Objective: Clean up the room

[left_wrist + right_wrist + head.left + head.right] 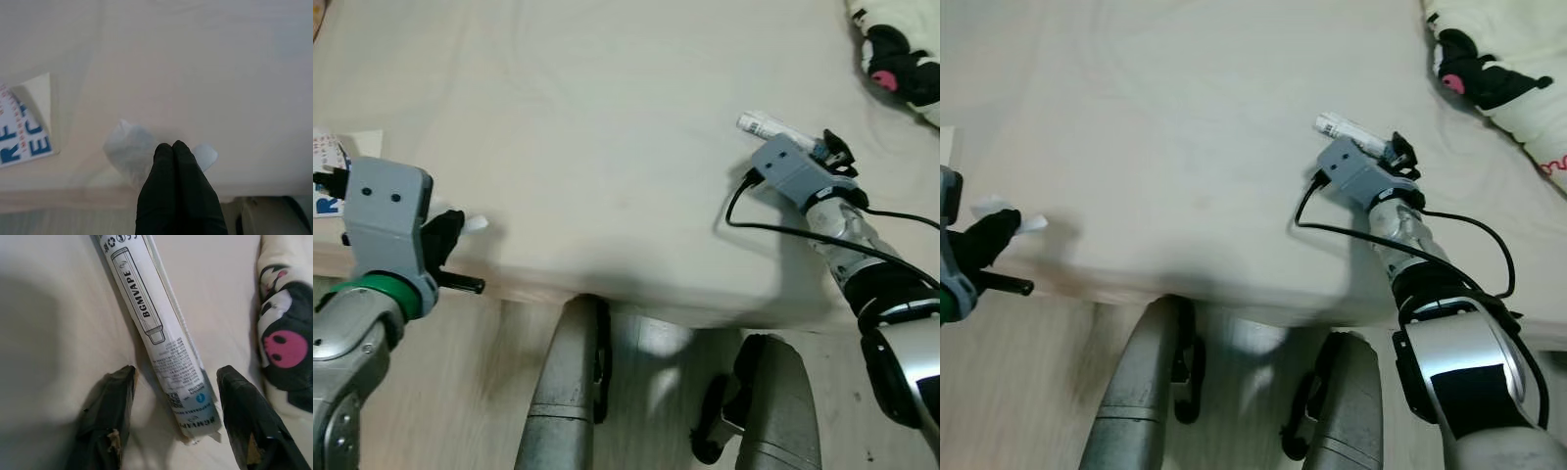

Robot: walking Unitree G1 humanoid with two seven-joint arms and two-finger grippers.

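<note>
Head stereo pair: aimed forward and steeply down from above the bed (607,147), the robot's own legs (568,392) seen below; the same bed edge and both arms are covered by both eyes. Left wrist camera: pointed along closed fingertips (173,161) at a near crumpled tissue (129,149). Right wrist camera: held very close over a packaged tube (156,333), shared with the head views.

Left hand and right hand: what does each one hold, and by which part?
Left hand is shut on one edge of a crumpled white tissue. Right hand is open around the white packet, holding nothing.
</note>
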